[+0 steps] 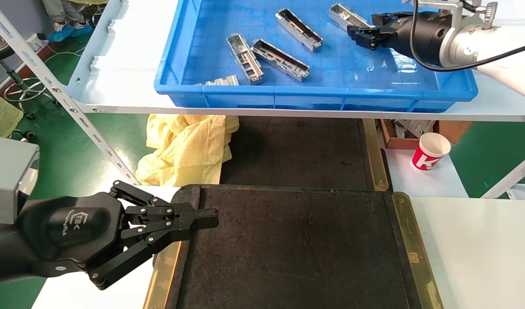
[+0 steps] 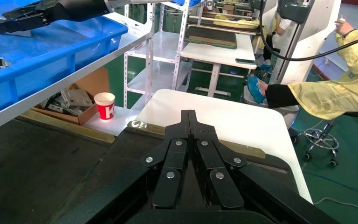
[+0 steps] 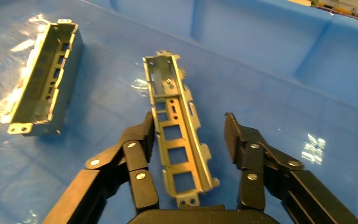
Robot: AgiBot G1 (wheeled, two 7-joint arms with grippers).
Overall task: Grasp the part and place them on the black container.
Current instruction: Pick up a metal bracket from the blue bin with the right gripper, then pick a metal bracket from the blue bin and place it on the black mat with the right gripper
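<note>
One black container (image 1: 296, 249) is lying bare below the shelf; one blue crate (image 1: 314, 92) is holding the parts. My right gripper (image 3: 189, 135) is straddling a part (image 3: 177, 135) with fingers spread; my left gripper (image 1: 202, 219) is resting pinched together, empty, at the container's left edge.

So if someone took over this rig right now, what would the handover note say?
Right tool: open, straddling one silver-grey metal trough-shaped part in the blue plastic crate, not yet closed.
Left tool: shut, empty, parked at the left edge of the wide flat black container.
Done: no part shows on the black container.
Left: grasp this part, carry it to the container, then the four other parts in the crate.
</note>
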